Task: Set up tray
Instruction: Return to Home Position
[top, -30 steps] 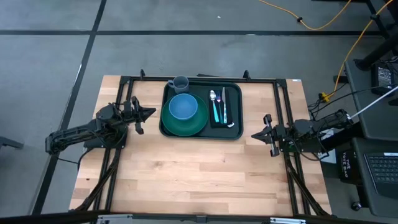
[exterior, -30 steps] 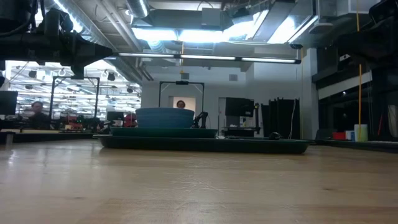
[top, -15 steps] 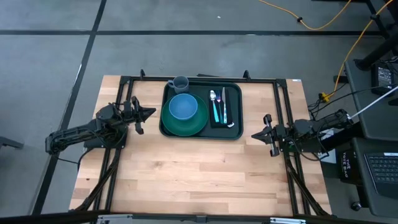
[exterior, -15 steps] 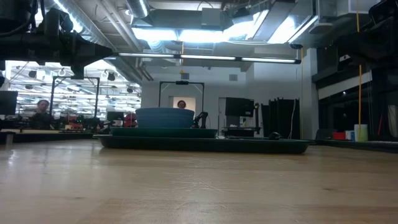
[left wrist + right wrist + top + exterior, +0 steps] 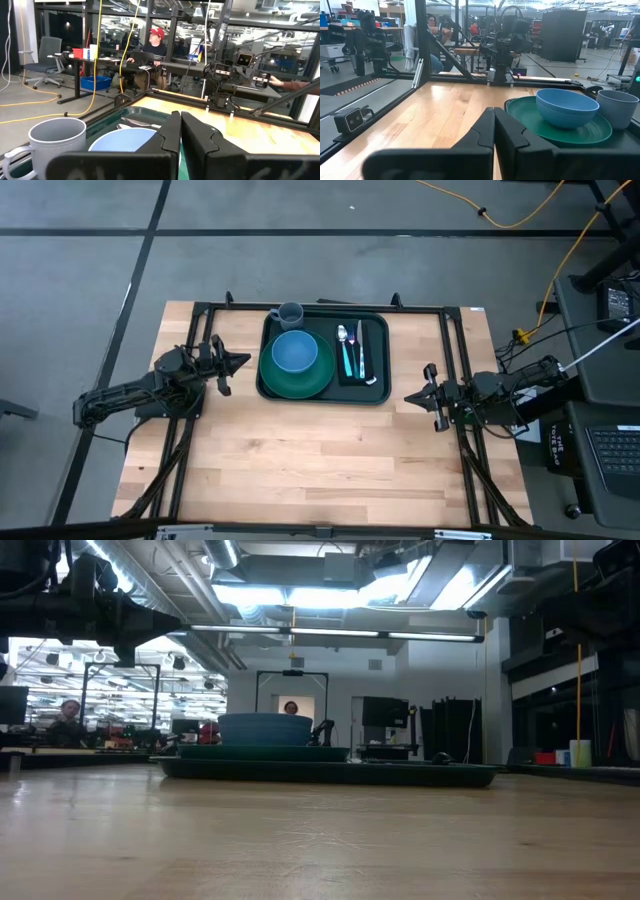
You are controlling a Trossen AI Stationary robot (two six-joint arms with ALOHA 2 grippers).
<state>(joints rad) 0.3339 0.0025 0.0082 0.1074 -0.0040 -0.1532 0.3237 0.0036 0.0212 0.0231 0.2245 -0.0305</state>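
Note:
The dark green tray (image 5: 345, 392) lies on the wooden table toward its far edge. On it rest a round green plate (image 5: 312, 383) carrying a blue bowl (image 5: 294, 352), a grey cup (image 5: 290, 314) at the far left corner, and a black napkin (image 5: 372, 340) with a spoon and other cutlery (image 5: 350, 350) laid on top. My left gripper (image 5: 240, 362) is shut and hovers just left of the tray, pointing at it. My right gripper (image 5: 408, 397) is shut and sits off the tray's near right corner. In the low view the tray (image 5: 330, 772) shows edge-on with the bowl (image 5: 265, 727) above it.
A black metal frame (image 5: 455, 370) runs around the table's far part and down both sides. Bare wood (image 5: 320, 460) spreads across the near half. People sit at desks in the room beyond the table (image 5: 152, 45).

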